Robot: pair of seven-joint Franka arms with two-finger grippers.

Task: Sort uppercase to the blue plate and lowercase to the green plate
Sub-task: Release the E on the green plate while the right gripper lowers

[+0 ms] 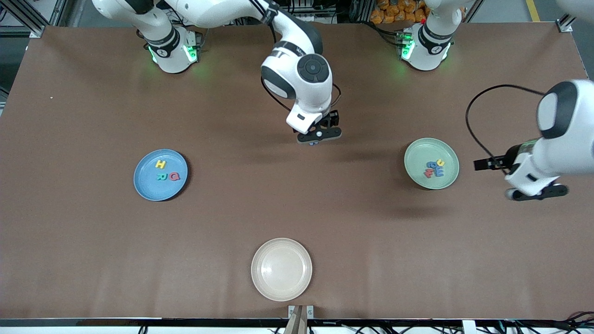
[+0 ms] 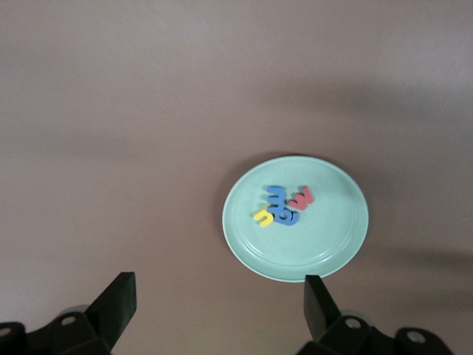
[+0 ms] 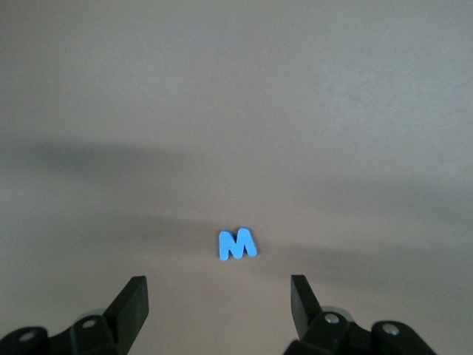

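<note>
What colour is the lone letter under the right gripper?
Blue letter, clearest in the right wrist view.

The blue letter [image 3: 237,243] lies alone on bare bench [image 1: 93,255] under the right gripper [image 1: 319,135], whose fingers stand wide, with open room all round it. The blue plate [image 1: 146,190], green plate [image 1: 420,181] and cream plate [image 1: 281,269] sit well apart, leaving broad lanes between them. The left gripper [image 1: 536,194], fingers apart, hangs beside the green plate at the bench's end.
</note>
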